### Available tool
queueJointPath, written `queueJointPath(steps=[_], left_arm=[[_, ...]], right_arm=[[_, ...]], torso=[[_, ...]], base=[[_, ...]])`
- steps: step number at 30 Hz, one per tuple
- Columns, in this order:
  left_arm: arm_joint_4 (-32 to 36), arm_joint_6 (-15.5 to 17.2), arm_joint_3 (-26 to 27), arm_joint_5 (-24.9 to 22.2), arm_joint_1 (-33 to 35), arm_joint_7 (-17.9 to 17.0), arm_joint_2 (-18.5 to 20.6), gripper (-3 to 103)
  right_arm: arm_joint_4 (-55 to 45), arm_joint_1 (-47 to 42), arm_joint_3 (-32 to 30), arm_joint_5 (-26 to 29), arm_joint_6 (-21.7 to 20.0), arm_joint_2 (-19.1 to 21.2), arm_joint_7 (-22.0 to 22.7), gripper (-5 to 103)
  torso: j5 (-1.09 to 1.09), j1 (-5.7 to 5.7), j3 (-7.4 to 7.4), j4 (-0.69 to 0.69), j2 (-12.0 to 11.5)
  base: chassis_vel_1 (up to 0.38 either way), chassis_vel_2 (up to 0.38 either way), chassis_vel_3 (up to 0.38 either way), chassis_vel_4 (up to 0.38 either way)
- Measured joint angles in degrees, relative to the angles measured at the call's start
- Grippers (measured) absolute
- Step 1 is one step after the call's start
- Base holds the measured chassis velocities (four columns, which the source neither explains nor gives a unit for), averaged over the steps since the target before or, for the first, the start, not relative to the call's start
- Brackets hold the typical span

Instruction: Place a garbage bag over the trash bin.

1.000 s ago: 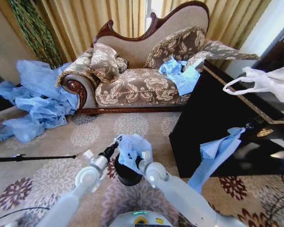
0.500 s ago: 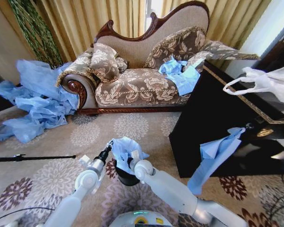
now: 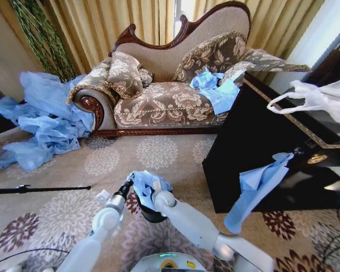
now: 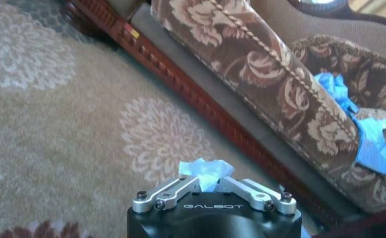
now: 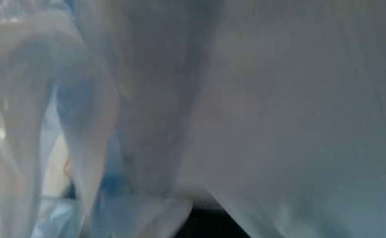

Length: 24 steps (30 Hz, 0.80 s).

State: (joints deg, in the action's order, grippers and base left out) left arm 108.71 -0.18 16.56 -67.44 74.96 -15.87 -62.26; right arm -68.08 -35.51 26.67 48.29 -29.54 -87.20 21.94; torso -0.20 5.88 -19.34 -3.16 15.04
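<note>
While both arms reach forward over the floral beige carpet point(image 3: 158, 153), the thin, crinkly, light blue translucent garbage bag point(image 3: 143, 184) sits bunched over the top of the small black cylindrical trash bin point(image 3: 151, 215), whose dark wall shows just below the plastic, between the two forearms. The left gripper point(image 3: 128, 187) meets the bag's left edge; in the left wrist view its two silver fingers point(image 4: 168, 192) converge narrowly on a small tuft of the blue film point(image 4: 206, 172), pinching it. The right gripper point(image 3: 155, 185) lies against the bag's right side, above the bin's rim; its wrist camera looks into pale folds of the plastic point(image 5: 259, 114), and whether its fingers are spread or closed cannot be told.

Open carpet extends ahead of the bin up to the carved wooden base of the floral upholstered chaise sofa point(image 3: 164, 102). To the robot's right, the corner of the glossy black cabinet point(image 3: 260, 153) stands near, with a blue plastic strip point(image 3: 258, 184) hanging down its front. To the left, a thin black rod point(image 3: 39, 188) lies on the carpet, and a heap of blue sheeting point(image 3: 45, 119) rests beyond it, well apart from the bin.
</note>
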Motion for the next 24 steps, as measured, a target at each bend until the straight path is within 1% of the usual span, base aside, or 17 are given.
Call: queueJointPath(steps=[2,4,6,9,12,13,14,15,18,19,20,21,22,23,24], left_arm=[[-0.32,-0.14,-1.11,0.23,-0.70,-0.93,-0.40,0],[-0.44,-0.17,-1.32,0.26,-0.85,-1.11,-0.55,0],[-0.61,-0.39,-1.58,0.24,-1.21,-1.79,-0.90,0],[-0.57,-0.48,-1.38,0.04,-1.26,-1.97,-0.96,0],[-0.29,-0.55,-0.88,-0.21,-1.25,-2.02,-0.83,0],[-0.14,-0.58,-0.56,-0.42,-1.25,-2.02,-0.73,0],[0.02,-0.63,-0.11,-0.61,-1.30,-2.01,-0.64,0],[0.02,-0.63,-0.11,-0.61,-1.30,-2.01,-0.64,0],[0.20,-0.92,0.97,-0.95,-1.73,-2.03,-0.78,0],[0.22,-0.92,1.20,-1.11,-1.82,-2.03,-0.78,0],[0.22,-0.92,1.20,-1.11,-1.82,-2.03,-0.78,0],[0.23,-0.92,1.30,-1.19,-1.86,-2.03,-0.69,0],[0.24,-0.92,1.30,-1.18,-1.85,-1.98,-0.56,0],[0.24,-0.92,1.30,-1.18,-1.85,-1.98,-0.56,0],[0.24,-0.92,1.30,-1.11,-1.79,-1.90,-0.46,0]], right_arm=[[1.90,-0.12,-0.77,-1.53,0.45,-0.88,-1.01,0],[2.57,-0.15,-1.01,-1.99,0.55,-1.10,-1.44,0],[5.11,-0.19,-1.90,-3.63,0.98,-1.96,-2.87,0],[6.39,-0.30,-2.43,-4.23,1.34,-2.33,-3.28,0],[5.15,-0.68,-2.52,-4.55,1.14,-1.81,-2.79,0],[3.49,-0.91,-2.47,-4.56,0.50,-1.12,-2.36,-3],[1.02,-1.26,-2.20,-4.15,-0.38,0.16,-1.74,1],[1.02,-1.26,-2.20,-4.15,-0.38,0.16,-1.74,1],[-3.66,-2.53,-1.09,-3.53,-0.89,2.66,0.69,18],[-4.78,-3.00,-0.84,-3.54,-0.73,3.28,1.71,18],[-4.78,-3.00,-0.84,-3.54,-0.73,3.28,1.71,18],[-6.34,-3.64,-0.59,-3.57,-0.58,4.22,3.09,28],[-7.51,-3.95,-0.35,-3.63,-0.39,4.95,3.83,33],[-7.51,-3.95,-0.35,-3.63,-0.39,4.95,3.83,33],[-9.19,-4.32,-0.11,-3.56,-0.21,5.95,4.75,38]], torso=[[0.01,0.00,0.00,-0.01,0.00],[0.01,0.00,0.00,-0.01,0.00],[0.01,0.00,0.00,0.00,0.00],[0.00,0.00,0.00,0.00,0.00],[0.01,0.00,0.00,0.01,0.00],[0.01,0.00,0.00,0.01,0.00],[0.01,-0.01,0.01,0.00,0.00],[0.01,-0.01,0.01,0.00,0.00],[0.01,-0.01,0.01,-0.01,0.00],[0.01,-0.01,0.01,0.00,0.00],[0.01,-0.01,0.01,0.00,0.00],[0.01,-0.01,0.01,0.00,0.00],[0.01,-0.01,0.01,0.00,0.00],[0.01,-0.01,0.01,0.00,0.00],[0.01,-0.01,0.01,0.00,0.00]], base=[[0.000,0.000,0.000,0.000],[0.000,0.000,0.000,0.000],[0.000,0.000,0.000,0.000],[0.000,0.000,0.000,0.000],[0.000,0.000,0.000,0.000],[0.000,0.000,0.000,0.000],[0.000,0.000,0.000,0.000],[0.000,0.000,0.000,0.000],[0.000,0.000,0.000,0.000],[0.000,0.000,0.000,0.000],[0.000,0.000,0.000,0.000],[0.000,0.000,0.000,0.000],[0.000,0.000,0.000,0.000],[0.000,0.000,0.000,0.000],[0.000,0.000,0.000,0.000]])
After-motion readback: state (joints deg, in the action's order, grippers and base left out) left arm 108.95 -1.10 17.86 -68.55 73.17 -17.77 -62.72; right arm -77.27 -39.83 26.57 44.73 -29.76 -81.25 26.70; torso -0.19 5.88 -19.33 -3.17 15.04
